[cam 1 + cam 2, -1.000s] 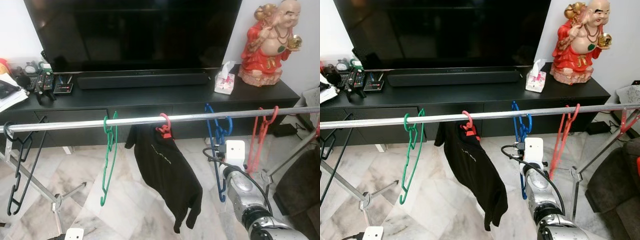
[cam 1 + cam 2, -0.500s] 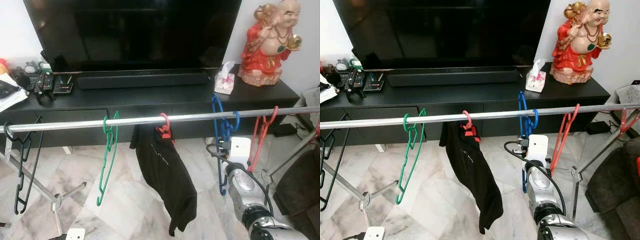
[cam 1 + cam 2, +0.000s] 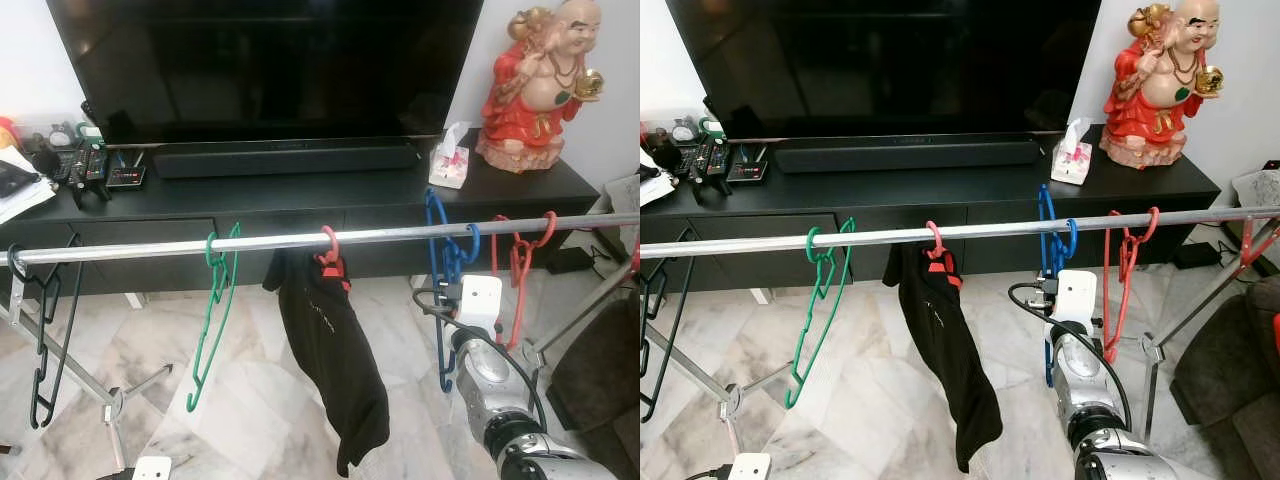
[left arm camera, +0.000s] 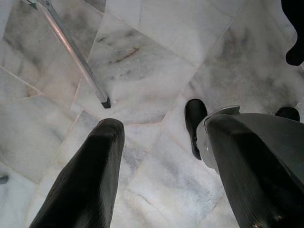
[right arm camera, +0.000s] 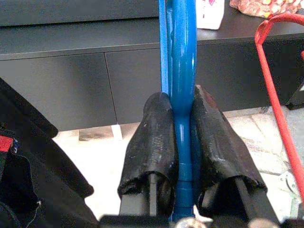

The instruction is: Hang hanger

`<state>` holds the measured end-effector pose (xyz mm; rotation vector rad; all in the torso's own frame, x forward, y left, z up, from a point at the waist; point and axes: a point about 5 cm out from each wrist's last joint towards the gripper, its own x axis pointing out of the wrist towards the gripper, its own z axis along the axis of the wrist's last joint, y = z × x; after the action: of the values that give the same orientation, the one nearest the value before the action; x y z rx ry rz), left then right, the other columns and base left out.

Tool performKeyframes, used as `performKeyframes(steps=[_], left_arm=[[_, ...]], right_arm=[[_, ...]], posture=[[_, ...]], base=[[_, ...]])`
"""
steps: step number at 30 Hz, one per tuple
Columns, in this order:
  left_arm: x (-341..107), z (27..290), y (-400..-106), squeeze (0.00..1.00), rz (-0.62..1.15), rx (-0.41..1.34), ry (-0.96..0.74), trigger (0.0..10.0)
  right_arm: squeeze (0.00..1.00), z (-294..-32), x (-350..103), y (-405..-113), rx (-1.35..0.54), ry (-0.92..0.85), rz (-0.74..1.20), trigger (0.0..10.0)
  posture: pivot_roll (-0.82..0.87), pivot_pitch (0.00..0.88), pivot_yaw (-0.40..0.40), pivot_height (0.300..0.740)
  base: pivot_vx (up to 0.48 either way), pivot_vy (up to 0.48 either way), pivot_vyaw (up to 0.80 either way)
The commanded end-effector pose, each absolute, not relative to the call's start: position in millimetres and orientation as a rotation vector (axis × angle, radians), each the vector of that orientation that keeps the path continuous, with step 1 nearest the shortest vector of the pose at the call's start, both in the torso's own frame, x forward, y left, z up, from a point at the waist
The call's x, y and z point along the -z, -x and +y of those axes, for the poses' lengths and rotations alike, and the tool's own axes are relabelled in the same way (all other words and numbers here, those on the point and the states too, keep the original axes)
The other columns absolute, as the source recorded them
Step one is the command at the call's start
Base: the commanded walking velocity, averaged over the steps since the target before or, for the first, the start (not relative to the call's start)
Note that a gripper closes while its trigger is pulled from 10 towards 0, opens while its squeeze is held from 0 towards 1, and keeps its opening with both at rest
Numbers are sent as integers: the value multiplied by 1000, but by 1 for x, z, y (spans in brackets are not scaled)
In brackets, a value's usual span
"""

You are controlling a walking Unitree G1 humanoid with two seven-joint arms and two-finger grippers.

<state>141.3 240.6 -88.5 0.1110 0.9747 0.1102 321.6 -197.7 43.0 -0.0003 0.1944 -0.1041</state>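
Note:
A silver rail (image 3: 300, 240) runs across in front of me. My right gripper (image 5: 180, 102) is shut on the stem of a blue hanger (image 3: 445, 270), just below the rail, right of centre. The blue hook is level with the rail; whether it rests on the rail I cannot tell. A green hanger (image 3: 212, 320), a red hanger carrying a black shirt (image 3: 330, 360), another red hanger (image 3: 518, 280) and a black hanger (image 3: 45, 340) hang along the rail. My left gripper (image 4: 161, 128) hangs open over the marble floor, holding nothing.
Behind the rail stands a black TV console (image 3: 300, 195) with a TV (image 3: 270, 70), a tissue box (image 3: 450, 160), a red statue (image 3: 540, 80) and remotes (image 3: 85, 165). The rack's legs (image 3: 60, 360) slant down at both ends. Dark furniture (image 3: 600, 380) sits at the right.
My right gripper has carried the blue hanger up and to the right, its hook now level with the rail. The red hanger at the right has turned, and the black shirt and green hanger are swinging.

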Motion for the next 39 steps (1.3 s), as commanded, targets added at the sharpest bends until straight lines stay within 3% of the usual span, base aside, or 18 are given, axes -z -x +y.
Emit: performKeyframes(steps=[1,9,25,39], left_arm=[[90,239,-140,0,984,-101,-111,10000],[90,239,-139,0,987,-100,-116,10000],[90,237,-140,0,986,-99,-116,10000],[91,237,-137,0,995,-97,-117,10000]], right_arm=[[0,-199,-41,-320,109,3,203,10000],[0,-196,-41,-320,101,6,203,10000],[0,-196,-41,-321,100,10,206,10000],[0,-192,-36,-318,89,9,229,10000]], posture=[[-25,0,-45,740],[-22,0,-44,740],[-22,0,-43,740],[-19,0,-43,740]], base=[[0,0,0],[0,0,0],[243,0,0],[0,0,0]])
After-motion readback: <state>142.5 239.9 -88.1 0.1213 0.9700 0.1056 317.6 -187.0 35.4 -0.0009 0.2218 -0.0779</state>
